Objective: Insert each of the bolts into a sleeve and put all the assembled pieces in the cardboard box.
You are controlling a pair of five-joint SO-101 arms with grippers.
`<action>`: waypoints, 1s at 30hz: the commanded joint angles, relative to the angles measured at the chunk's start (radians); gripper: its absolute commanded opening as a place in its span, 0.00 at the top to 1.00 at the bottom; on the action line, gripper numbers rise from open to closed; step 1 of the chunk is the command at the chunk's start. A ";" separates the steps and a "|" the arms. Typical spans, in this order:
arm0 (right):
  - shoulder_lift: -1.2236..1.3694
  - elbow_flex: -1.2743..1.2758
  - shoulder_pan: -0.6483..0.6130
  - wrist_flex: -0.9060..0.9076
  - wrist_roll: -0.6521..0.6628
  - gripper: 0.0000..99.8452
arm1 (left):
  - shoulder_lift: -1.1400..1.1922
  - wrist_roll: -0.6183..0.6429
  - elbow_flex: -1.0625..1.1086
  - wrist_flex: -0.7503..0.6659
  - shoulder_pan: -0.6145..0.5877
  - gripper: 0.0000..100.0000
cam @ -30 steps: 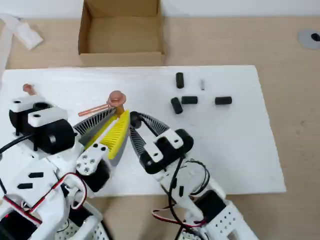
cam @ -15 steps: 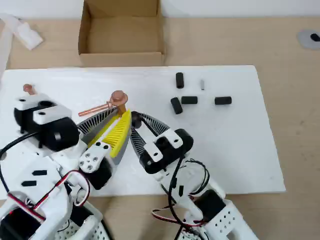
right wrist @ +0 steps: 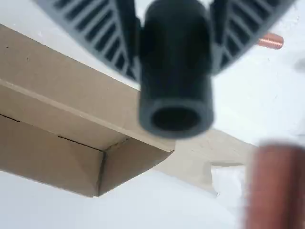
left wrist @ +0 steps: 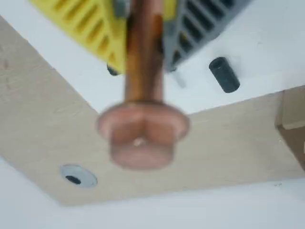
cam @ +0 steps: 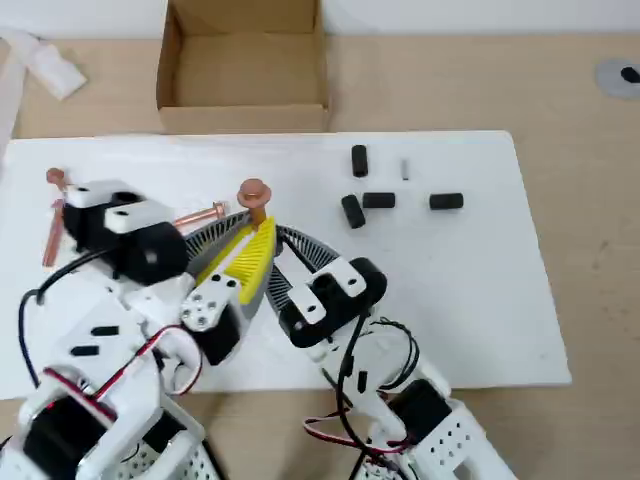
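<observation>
Wooden desk (cam: 585, 110) with a white sheet (cam: 480, 300). Left gripper (cam: 248, 222) clamps a copper bolt (left wrist: 143, 124). Right gripper (right wrist: 176, 24), just beside it mid-sheet, clamps a black sleeve (right wrist: 176, 90). Joining seems in hand; next, bolt and bore need aligning. Cardboard box (cam: 243, 118) sits at the far edge.

We are seeing a copper-coloured bolt (left wrist: 143, 90), the left gripper (left wrist: 143, 28) with one yellow and one grey ribbed finger, a black sleeve (right wrist: 176, 90), and the right gripper (right wrist: 175, 57) with dark grey ribbed fingers. We are also seeing a brown cardboard box (cam: 243, 118), white sheet (cam: 480, 300) and pale wooden table (cam: 580, 90)
</observation>
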 commanded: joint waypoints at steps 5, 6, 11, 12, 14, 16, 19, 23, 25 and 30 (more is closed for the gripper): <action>-0.019 -0.010 0.018 -0.021 -0.005 0.99 | -0.007 -0.055 0.032 -0.072 0.003 1.00; -0.019 -0.010 0.018 -0.021 -0.005 0.99 | -0.008 -0.055 0.038 -0.091 -0.002 1.00; -0.019 -0.008 0.018 -0.021 -0.005 0.99 | -0.008 -0.051 0.081 -0.175 -0.057 1.00; -0.019 -0.008 0.018 -0.021 -0.005 0.99 | -0.008 -0.051 0.089 -0.180 -0.060 1.00; -0.019 -0.008 0.018 -0.021 -0.005 0.99 | -0.008 -0.049 0.109 -0.184 -0.061 1.00; -0.019 -0.008 0.018 -0.021 -0.006 0.99 | -0.008 -0.051 0.124 -0.184 -0.061 1.00; -0.019 -0.008 0.018 -0.021 -0.006 0.99 | -0.008 -0.052 0.147 -0.180 -0.061 1.00; -0.019 -0.008 0.018 -0.021 -0.008 0.99 | -0.008 -0.054 0.170 -0.180 -0.061 1.00; -0.019 -0.008 0.018 -0.021 -0.008 0.99 | -0.008 -0.055 0.176 -0.180 -0.063 1.00; -0.019 -0.008 0.025 -0.021 -0.008 0.99 | -0.008 -0.078 0.176 -0.138 -0.064 1.00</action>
